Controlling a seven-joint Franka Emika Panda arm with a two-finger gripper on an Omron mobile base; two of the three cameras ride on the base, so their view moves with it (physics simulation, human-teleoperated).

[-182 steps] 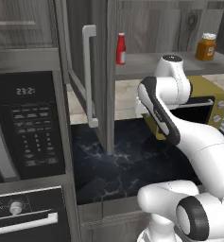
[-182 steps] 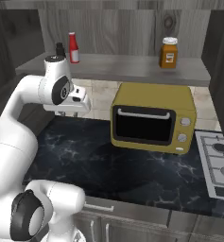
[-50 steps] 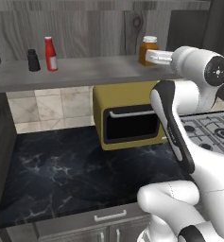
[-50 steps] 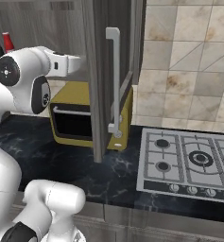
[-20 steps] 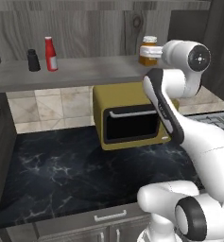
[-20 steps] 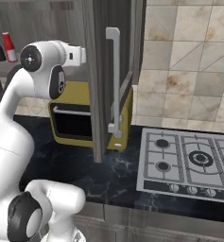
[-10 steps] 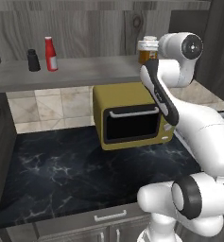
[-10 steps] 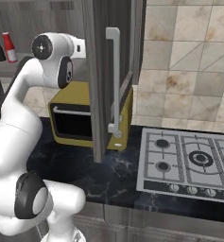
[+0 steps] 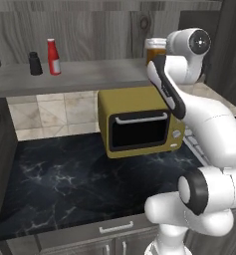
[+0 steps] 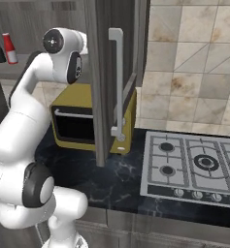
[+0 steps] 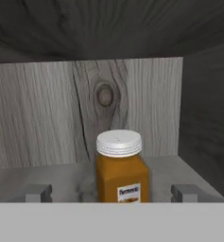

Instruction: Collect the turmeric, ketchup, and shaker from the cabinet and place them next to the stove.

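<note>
On the cabinet [image 9: 89, 74] shelf, from the left, the black shaker [image 9: 35, 63] and the red ketchup [image 9: 53, 56] bottle stand just beside each other, well apart from the orange turmeric [image 11: 121, 169] jar near the shelf's right end. The white arm reaches up to that jar, and in the hand view the end effector [image 11: 112, 193] sits level with it, its fingertips [image 11: 38, 192] spread wide to either side of the jar and holding nothing; the jar stands upright between them, apparently not yet touched. Below the shelf a yellow-olive microwave [image 9: 139, 122] sits on the dark marble worktop [image 9: 64, 184]. Farther right, past the open cabinet door with its long white handle [image 10: 117, 82], the stove [image 10: 191, 167] lies with none of the three items next to it. Judged from this, the task is at its very start: the first grasp, on the turmeric, is being lined up, and all three items are left to carry across to the stove.
</note>
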